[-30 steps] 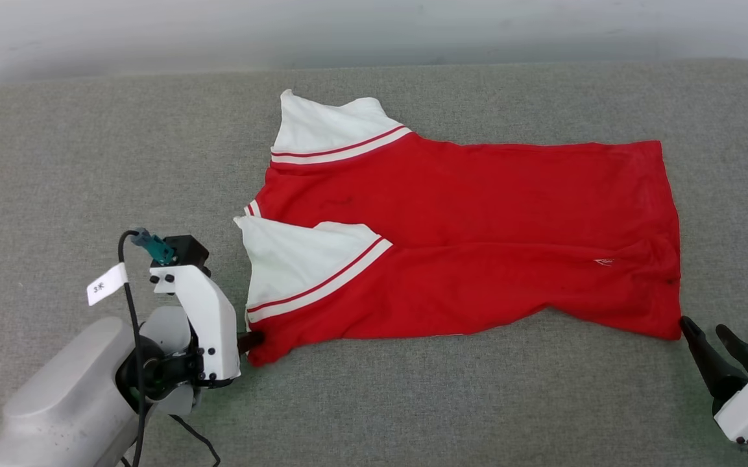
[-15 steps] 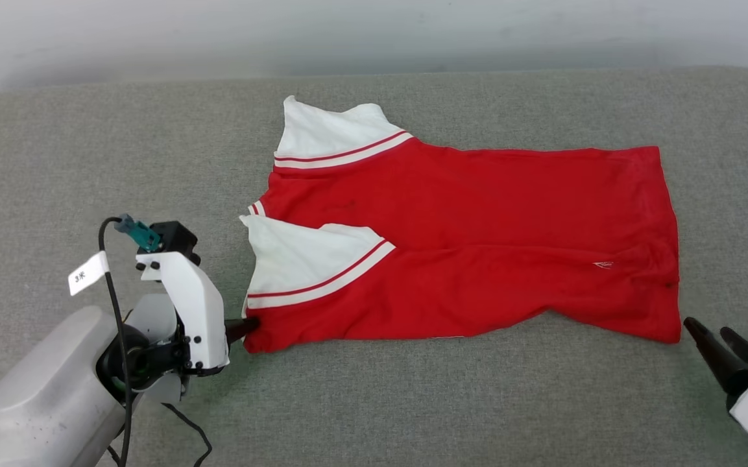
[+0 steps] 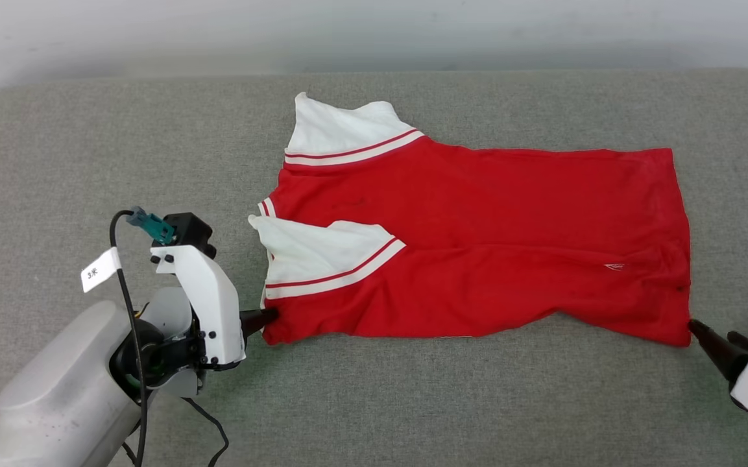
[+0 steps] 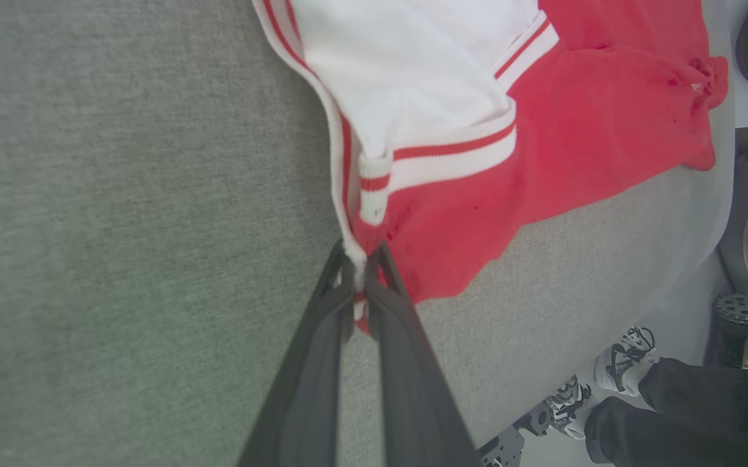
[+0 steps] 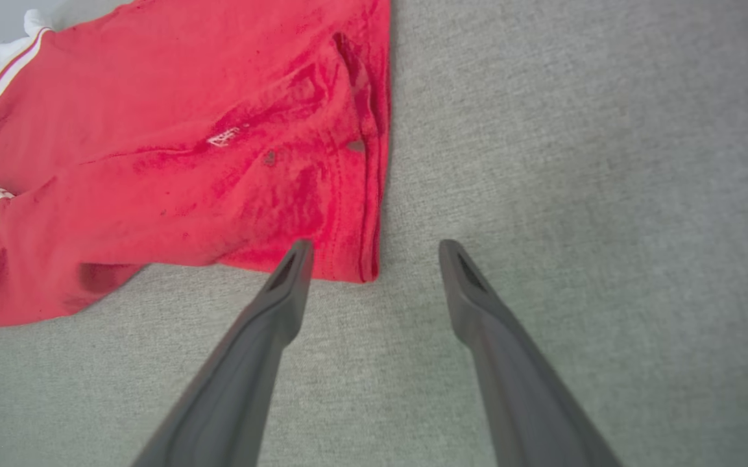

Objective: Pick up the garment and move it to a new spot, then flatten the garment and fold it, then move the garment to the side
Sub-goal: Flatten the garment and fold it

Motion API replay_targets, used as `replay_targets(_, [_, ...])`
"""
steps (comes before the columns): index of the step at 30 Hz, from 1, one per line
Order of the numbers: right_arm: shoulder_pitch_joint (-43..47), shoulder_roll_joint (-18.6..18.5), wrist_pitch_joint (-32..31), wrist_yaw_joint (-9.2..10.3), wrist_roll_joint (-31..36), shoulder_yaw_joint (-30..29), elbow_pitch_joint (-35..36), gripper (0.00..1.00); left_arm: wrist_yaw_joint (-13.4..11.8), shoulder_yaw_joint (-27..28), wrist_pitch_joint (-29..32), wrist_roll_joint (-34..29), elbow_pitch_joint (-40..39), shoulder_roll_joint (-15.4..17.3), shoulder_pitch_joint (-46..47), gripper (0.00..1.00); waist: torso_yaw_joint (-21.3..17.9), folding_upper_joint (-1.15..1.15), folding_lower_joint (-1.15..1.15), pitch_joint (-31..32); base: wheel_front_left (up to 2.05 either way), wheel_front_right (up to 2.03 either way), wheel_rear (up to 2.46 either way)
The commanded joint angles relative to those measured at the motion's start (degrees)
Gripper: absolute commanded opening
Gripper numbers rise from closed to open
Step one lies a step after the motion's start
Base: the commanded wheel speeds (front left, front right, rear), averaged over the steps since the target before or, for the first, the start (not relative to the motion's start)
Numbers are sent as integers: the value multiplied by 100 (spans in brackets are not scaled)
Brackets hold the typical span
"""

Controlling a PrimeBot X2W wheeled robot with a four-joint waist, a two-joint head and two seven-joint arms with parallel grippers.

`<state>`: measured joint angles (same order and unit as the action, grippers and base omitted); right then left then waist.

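At the near left corner of the garment (image 3: 477,246), the left gripper (image 3: 271,318) stays shut tight on the striped trim and red cloth, just as it was a second ago. The left wrist view shows that edge pinched between its fingers (image 4: 322,350). Across the table (image 3: 412,402), the right gripper (image 5: 374,250) remains spread wide and empty. It straddles the near right hem corner, one finger over red cloth and the other over bare table; whether it touches the cloth I cannot tell. The shirt lies spread flat mid-table, sleeves to the left, and its slight slide in the head view looks mostly like camera drift. So little has changed: one corner is held and the other only lined up. Closing the right fingers seems the likely next move, before both arms lift the near edge.
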<state>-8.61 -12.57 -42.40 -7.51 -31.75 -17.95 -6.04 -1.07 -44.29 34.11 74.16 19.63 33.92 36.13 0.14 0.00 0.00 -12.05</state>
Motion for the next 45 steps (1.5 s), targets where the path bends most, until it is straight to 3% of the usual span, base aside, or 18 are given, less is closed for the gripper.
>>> replay_targets(1, [-188,119,-71,4,196,-36,-148,100,16,-14,-15,-27,19,-37,56,0,21,0,0,-31,0,0,0])
replay_targets(11, [-660,284,-169,7,782,152,-1257,99,107,-80,22,-90,164,-215,229,0,162,0,0,-165,0,0,0])
replay_targets(13, [-699,273,-145,6,826,269,-1501,46,123,-96,22,-90,206,-242,241,0,189,0,0,-171,0,0,0])
replay_targets(14, [-710,257,-125,5,818,344,-1598,30,140,-101,15,-99,229,-245,250,0,201,0,0,-168,0,0,0])
replay_targets(15, [-720,233,-60,5,792,417,-1664,0,151,-101,11,-99,251,-251,254,0,208,0,0,-162,0,0,0])
replay_targets(21, [-761,13,74,5,528,631,-1840,0,201,-34,-15,-13,317,-187,176,0,198,0,0,-85,0,0,0])
replay_targets(33, [-610,-617,-187,5,-353,523,-1120,0,23,149,78,273,-161,68,-127,0,172,0,0,227,0,0,0])
replay_targets(45, [-34,-458,-622,5,-455,82,-136,0,-352,295,142,550,-1144,456,-673,0,167,0,0,394,0,0,0])
